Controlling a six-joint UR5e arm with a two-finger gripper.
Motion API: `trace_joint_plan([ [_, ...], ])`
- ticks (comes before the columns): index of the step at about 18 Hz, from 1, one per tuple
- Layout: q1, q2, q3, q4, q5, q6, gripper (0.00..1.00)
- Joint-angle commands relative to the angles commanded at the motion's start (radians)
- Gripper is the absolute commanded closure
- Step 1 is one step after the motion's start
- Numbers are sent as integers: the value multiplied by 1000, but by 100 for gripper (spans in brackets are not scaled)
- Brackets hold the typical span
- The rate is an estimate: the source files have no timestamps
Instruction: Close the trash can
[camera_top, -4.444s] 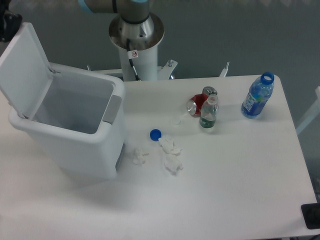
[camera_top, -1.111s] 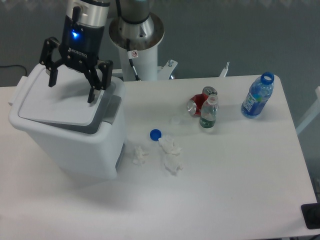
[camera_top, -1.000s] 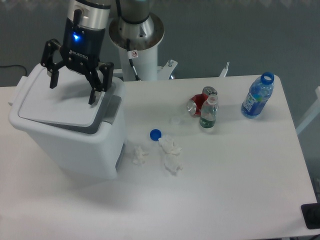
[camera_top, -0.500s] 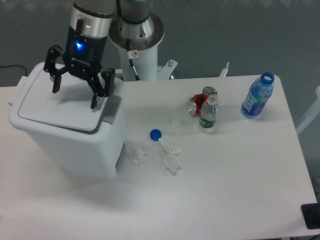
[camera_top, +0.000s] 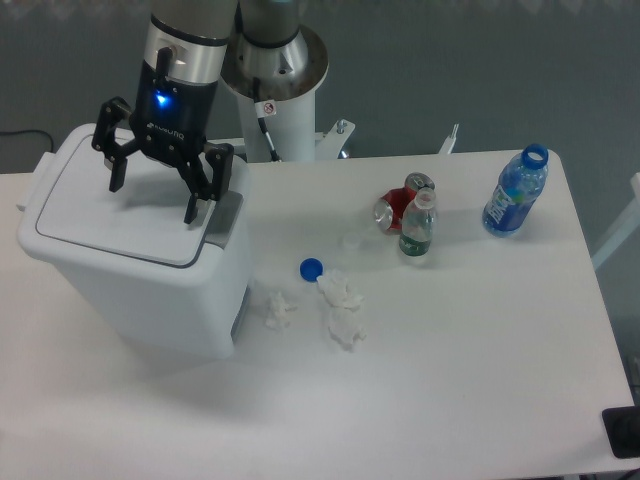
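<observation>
The trash can (camera_top: 140, 270) is standing on the left part of the bench (camera_top: 470, 390); its flat white lid (camera_top: 110, 210) is lying down level on the rim, and the grey front tab (camera_top: 224, 216) is facing toward the middle of the bench. The claw (camera_top: 152, 199) is hovering over the rear half of the lid with its two dark fingers (camera_top: 193, 205) spread wide, gripping nothing; whether the fingertips are touching the lid cannot be told. A blue indicator light is glowing on the claw body, and the arm (camera_top: 190, 40) is rising out of the top edge of the view.

The bench is presenting a plain white surface; the arm's white pedestal (camera_top: 275, 95) is standing at its rear edge, just behind the trash can. Near the can's right side, crumpled white tissues (camera_top: 340, 310) are lying beside a loose blue bottle cap (camera_top: 311, 268). Further right, a red can (camera_top: 395, 207) is lying on its side, touching or nearly touching a small clear bottle (camera_top: 417, 227) that is standing upright. A blue bottle (camera_top: 515, 192) is standing well apart near the right rear corner.

Behind the bench, a dull grey-blue floor or wall is filling the background; a dark object (camera_top: 624, 432) is showing at the lower right edge.
</observation>
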Motion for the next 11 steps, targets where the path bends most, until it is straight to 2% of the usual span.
trace_joint_plan([
  [11, 0, -8, -2, 0, 2, 0, 0],
])
